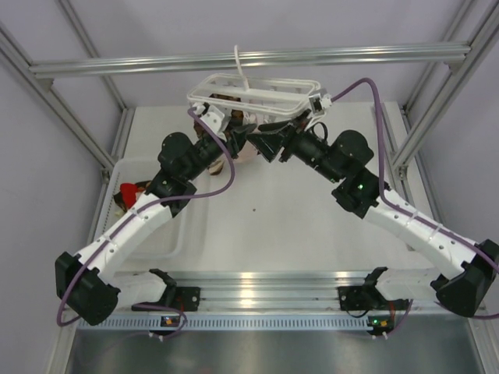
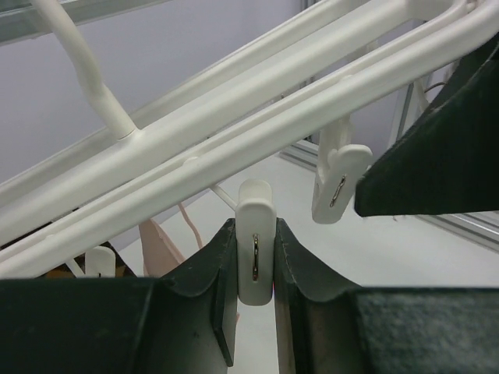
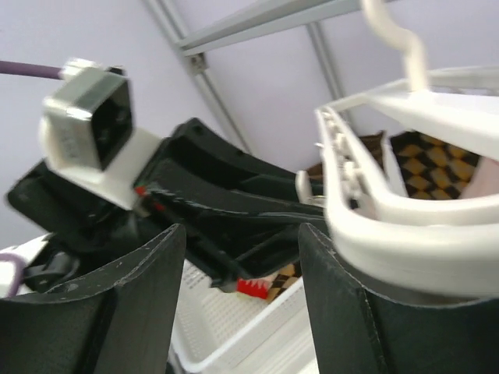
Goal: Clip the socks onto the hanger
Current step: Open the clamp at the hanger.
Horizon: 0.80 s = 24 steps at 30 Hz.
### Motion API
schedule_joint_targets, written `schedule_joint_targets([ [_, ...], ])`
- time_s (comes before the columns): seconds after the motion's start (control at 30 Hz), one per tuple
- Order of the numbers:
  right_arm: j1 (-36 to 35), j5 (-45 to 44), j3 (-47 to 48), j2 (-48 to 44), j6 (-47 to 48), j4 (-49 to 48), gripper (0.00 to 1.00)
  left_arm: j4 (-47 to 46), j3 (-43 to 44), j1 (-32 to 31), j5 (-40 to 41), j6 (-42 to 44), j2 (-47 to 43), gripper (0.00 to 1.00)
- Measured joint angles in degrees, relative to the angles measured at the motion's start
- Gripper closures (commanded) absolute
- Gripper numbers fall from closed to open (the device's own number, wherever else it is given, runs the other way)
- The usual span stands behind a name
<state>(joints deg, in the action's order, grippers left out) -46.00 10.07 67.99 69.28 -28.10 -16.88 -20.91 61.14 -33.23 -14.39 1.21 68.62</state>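
The white hanger (image 1: pixel 234 82) hangs by its hook from the top rail, and both grippers are up beneath it. In the left wrist view my left gripper (image 2: pixel 255 231) is shut on one of the hanger's (image 2: pixel 234 140) small dangling clips (image 2: pixel 255 204), squeezing it from both sides. A second clip (image 2: pixel 339 187) hangs free to its right. A pale pink sock (image 2: pixel 160 245) dangles behind the left finger. My right gripper (image 3: pixel 238 257) is open, nothing between its fingers, with the hanger's end (image 3: pixel 405 249) beside its right finger. A brown patterned sock (image 3: pixel 425 160) hangs on the hanger. A red sock (image 1: pixel 129 191) lies in the basket.
A white mesh basket (image 1: pixel 136 165) stands at the table's left, under the left arm. The aluminium rail (image 1: pixel 249 61) crosses above the hanger, with frame posts at both sides. The left arm's wrist camera (image 3: pixel 86 128) is close in front of the right gripper.
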Motion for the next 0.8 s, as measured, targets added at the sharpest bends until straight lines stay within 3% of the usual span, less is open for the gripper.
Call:
schedule_joint_targets([
  [0.2,1.05,-7.69,0.00,0.70,-0.28,3.65,0.40,5.51,3.80,-0.02,-1.42,-0.02,0.35,0.98],
  [0.3,2.03,-8.83,0.00,1.01,-1.03,4.44,0.34,7.93,5.70,-0.13,-2.60,0.04,0.79,0.98],
  [0.8,6.23,-5.01,0.07,4.72,-8.72,-0.55,0.28,12.50,9.49,-0.79,-4.44,5.51,3.02,0.97],
])
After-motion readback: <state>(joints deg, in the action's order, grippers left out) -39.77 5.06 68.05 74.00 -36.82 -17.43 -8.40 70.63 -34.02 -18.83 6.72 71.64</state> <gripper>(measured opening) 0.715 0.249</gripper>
